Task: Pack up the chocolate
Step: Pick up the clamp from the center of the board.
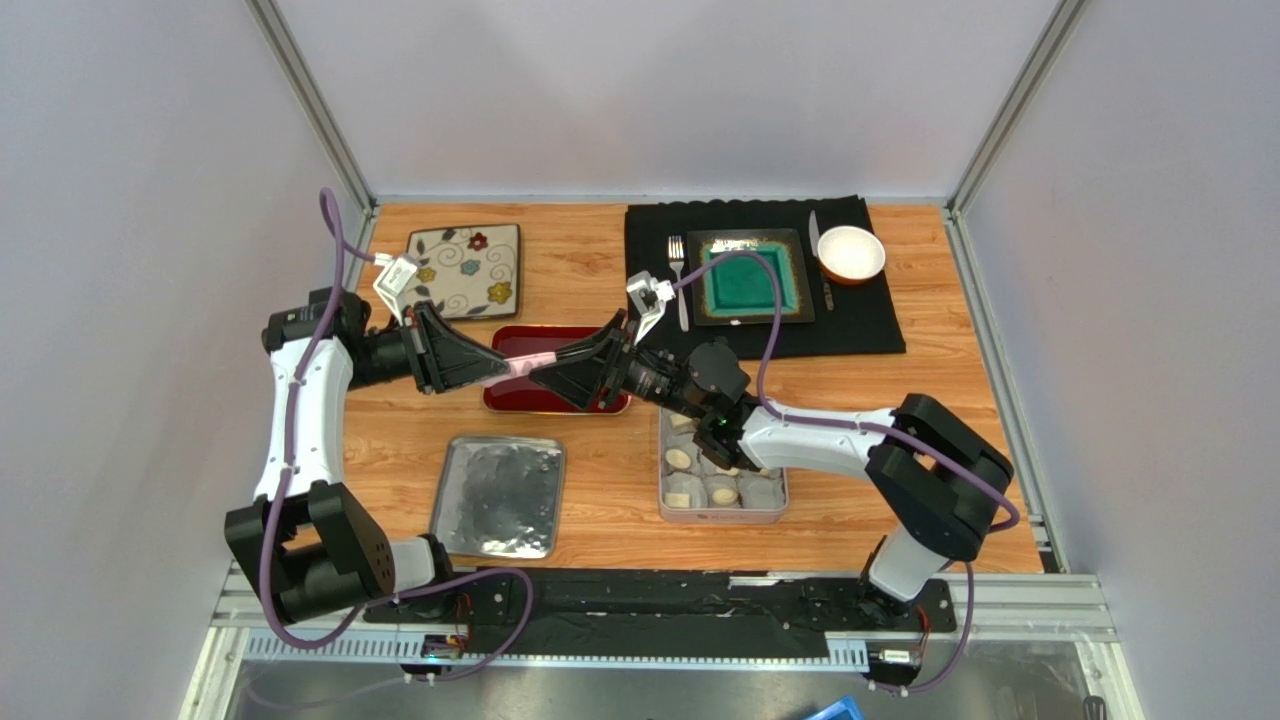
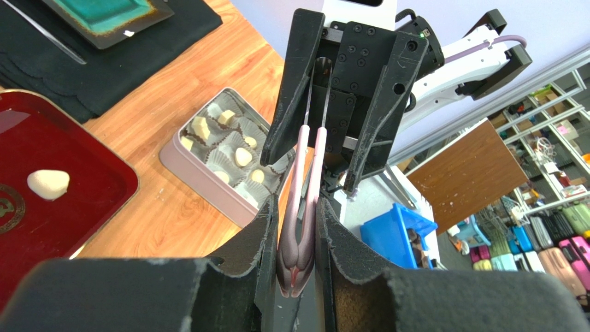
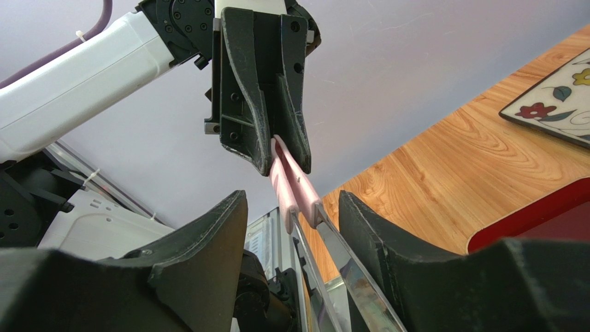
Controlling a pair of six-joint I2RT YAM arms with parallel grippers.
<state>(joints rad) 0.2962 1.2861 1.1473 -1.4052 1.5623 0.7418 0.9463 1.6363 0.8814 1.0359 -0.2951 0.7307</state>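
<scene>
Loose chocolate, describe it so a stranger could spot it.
Start at the red tray in the middle of the wooden table. A single cream lump lies bare on it; the other chocolates sit in paper cups inside the pink tin.

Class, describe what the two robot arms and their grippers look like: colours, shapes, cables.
Both the left arm and right arm have white links between chunky black joint housings. A purple cable loops along each. The left gripper and right gripper are matte black, with two broad, tapering fingers each. No markings are readable.
</scene>
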